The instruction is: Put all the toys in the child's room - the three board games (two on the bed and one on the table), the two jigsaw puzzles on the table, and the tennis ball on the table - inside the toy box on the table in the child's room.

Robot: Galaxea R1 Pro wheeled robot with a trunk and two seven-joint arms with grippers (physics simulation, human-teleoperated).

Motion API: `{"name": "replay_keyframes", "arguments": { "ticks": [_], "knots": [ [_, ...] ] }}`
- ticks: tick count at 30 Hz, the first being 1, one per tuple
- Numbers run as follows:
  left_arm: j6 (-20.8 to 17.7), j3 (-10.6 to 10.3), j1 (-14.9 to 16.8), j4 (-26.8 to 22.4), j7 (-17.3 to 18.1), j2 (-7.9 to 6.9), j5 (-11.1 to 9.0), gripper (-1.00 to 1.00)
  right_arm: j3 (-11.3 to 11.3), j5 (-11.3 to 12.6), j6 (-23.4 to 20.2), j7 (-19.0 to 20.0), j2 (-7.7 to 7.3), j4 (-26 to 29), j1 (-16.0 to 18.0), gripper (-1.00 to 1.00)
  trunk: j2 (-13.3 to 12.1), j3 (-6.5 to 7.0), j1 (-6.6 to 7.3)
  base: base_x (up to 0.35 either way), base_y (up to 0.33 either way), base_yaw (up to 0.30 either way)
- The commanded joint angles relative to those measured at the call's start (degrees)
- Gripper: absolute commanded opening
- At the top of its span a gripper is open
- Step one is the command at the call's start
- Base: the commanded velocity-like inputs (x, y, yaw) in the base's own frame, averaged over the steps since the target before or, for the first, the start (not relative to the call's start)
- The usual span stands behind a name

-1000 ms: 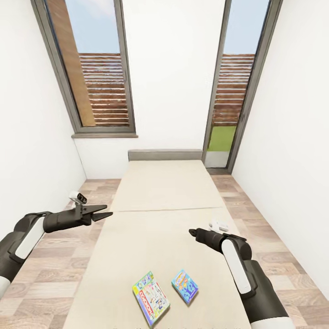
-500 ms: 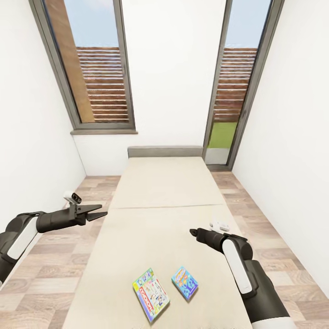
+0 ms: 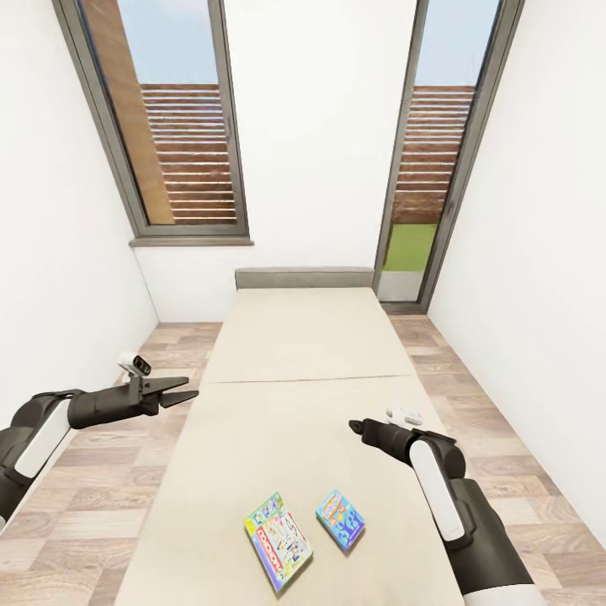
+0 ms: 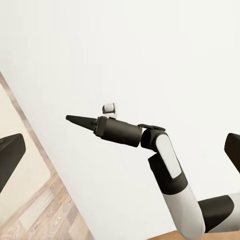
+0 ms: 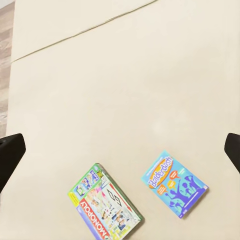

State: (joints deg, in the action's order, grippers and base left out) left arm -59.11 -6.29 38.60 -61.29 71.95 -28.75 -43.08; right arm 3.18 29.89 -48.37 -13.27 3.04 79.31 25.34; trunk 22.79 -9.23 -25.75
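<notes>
Left gripper (image 3: 187,390): jaws spread, nothing between them, hanging over the wood-plank floor (image 3: 101,471) just off the bed's left edge, pointing toward the bed. Right gripper (image 3: 357,428): over the right side of the mattress, pointing in toward the middle. From the head view I can't tell whether its fingers are parted; the right wrist view has the two dark fingertips at opposite edges of the picture with open mattress between them, so spread and empty.

Room: narrow, white walls, two tall dark-framed windows (image 3: 172,126) on the far wall, slatted fence and sky behind them.

Bed (image 3: 303,370): long, plain beige mattress, low grey headboard (image 3: 304,279) at the far end under the windows, a seam running across the mattress about halfway.

Arms: left arm (image 3: 42,429) comes in from the lower left, right arm (image 3: 446,497) from the lower right, both black with white panels. The left wrist view catches the right arm against the white wall.

Board games: two flat boxes on the near end of the mattress, side by side, close but apart. Larger one, the Monopoly box (image 3: 278,530), white-green-red cover, lies left. Smaller blue box (image 3: 341,519) lies right of it. Both flat and skewed to the bed's edges. Both sit nearer the robot than either gripper; neither is touched.
</notes>
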Motion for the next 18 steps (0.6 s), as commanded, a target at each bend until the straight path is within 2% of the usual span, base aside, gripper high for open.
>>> {"name": "replay_keyframes", "arguments": {
  "ticks": [1, 11, 18],
  "knots": [
    [-0.4, -0.2, 0.1, 0.0, 0.1, -0.04, -0.2, 1.0, 0.0, 0.6, -0.1, -0.6, -0.01, 0.1, 0.1, 1.0, 0.1, -0.12, -0.04, 0.0, 0.0, 0.0],
    [-0.3, -0.2, 0.1, 0.0, 0.1, 0.01, 0.1, 1.0, 0.0, 0.8, -0.1, -0.4, -0.28, 0.0, 0.0, 1.0, 0.1, -0.13, -0.04, 0.0, 0.0, 0.0],
    [-0.3, -0.2, 0.1, 0.0, 0.1, 0.03, 0.1, 1.0, 0.0, 0.4, -0.2, -0.8, 0.48, -1.2, 0.1, 1.0, 0.1, -0.13, -0.04, 0.0, 0.0, 0.0]
  ]
}}
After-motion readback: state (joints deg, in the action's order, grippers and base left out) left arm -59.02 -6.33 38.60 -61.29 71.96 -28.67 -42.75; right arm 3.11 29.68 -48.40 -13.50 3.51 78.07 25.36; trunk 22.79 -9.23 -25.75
